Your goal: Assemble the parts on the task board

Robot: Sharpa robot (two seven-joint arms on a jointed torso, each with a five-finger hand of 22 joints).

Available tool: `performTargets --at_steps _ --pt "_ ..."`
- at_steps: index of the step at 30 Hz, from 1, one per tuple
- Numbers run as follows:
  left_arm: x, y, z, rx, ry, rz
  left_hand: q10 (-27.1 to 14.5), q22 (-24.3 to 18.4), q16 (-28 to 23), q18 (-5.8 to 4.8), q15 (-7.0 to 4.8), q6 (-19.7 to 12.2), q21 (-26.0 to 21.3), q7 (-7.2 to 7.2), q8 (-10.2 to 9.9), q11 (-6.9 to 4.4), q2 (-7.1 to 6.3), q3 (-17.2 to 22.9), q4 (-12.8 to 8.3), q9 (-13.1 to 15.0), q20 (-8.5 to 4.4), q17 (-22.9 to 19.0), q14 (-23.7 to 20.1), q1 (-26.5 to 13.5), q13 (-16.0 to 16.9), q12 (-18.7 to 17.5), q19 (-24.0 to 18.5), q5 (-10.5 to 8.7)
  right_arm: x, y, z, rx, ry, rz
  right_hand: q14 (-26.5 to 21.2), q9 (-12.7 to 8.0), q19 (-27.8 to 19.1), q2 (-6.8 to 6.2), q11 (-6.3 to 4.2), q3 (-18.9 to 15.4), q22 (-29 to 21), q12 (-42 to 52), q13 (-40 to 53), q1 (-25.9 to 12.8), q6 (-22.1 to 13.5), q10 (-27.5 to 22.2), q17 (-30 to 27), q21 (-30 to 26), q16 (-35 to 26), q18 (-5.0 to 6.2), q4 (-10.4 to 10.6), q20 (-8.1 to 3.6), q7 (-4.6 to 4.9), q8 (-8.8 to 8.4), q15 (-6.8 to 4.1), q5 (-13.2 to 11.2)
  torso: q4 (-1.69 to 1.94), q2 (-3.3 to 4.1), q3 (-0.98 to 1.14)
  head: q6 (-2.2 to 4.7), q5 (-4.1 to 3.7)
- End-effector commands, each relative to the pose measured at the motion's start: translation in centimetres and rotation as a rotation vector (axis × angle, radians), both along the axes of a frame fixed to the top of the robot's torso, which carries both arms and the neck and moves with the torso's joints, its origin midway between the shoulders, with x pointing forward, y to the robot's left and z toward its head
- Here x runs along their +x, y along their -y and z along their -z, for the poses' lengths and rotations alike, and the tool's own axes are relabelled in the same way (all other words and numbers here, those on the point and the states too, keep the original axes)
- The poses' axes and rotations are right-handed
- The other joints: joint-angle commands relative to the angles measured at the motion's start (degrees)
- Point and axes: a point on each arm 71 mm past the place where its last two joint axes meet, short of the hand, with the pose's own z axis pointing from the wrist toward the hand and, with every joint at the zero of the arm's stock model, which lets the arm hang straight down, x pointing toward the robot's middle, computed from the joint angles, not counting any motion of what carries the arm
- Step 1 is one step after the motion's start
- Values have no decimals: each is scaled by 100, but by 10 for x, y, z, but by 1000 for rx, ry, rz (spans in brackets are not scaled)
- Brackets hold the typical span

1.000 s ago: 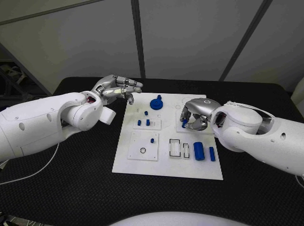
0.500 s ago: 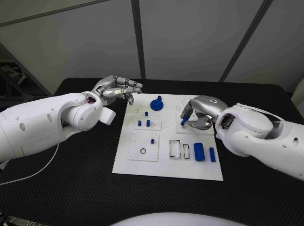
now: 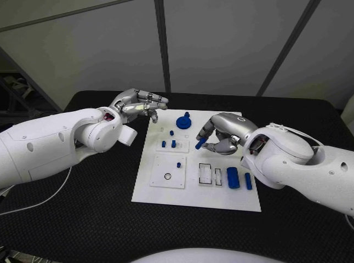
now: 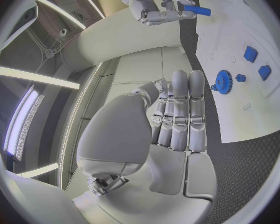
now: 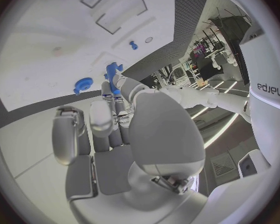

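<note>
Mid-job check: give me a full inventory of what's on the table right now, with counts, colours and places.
task board: one, white, middle of the black table.
gear: one, blue, far end of the board.
small pegs: a few, blue, on the board's left half; exact count unclear.
bars: two, blue, lying at the board's right edge.
slots: two rectangular outlines, mid-board.
held part: one, blue, elongated, above the board.
table: one, black.
left hand: silver, fingers curled, at the board's far left corner.
right hand: silver, holds the part.
</note>
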Motion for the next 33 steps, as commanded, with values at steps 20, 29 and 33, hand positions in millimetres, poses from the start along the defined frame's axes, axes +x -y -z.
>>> performTargets --at_steps 20,29,33 --pt "3 15 1 -56 -30 29 -44 -8 -21 -101 16 17 -28 34 -41 5 69 -6 -35 8 20 -8 1 -7 7 37 -6 23 -29 -75 43 -37 -115 -256 4 7 191 46 23 8 822 -50 3 -28 5 8 -51 3 -21 -73 -32 -33 11 2 -42 72 1 4 1 -49 143" --pt "4 17 2 -56 -34 32 -44 -9 -23 -101 17 18 -30 33 -41 4 71 -6 -36 8 21 -8 0 -7 7 38 -6 23 -27 -79 50 -86 -92 -252 7 9 205 40 25 3 845 -58 2 -37 5 6 -30 23 -8 -79 -34 -33 13 -2 -40 74 -2 7 1 -66 142" --pt "4 17 2 -56 -35 33 -44 -9 -23 -101 17 18 -30 33 -41 4 71 -6 -36 8 21 -8 0 -7 7 38 -6 23 -26 -80 52 -105 -80 -244 7 9 205 40 25 3 845 -58 2 -37 5 6 -30 23 -8 -79 -34 -33 13 -2 -40 74 -6 9 5 -66 149"
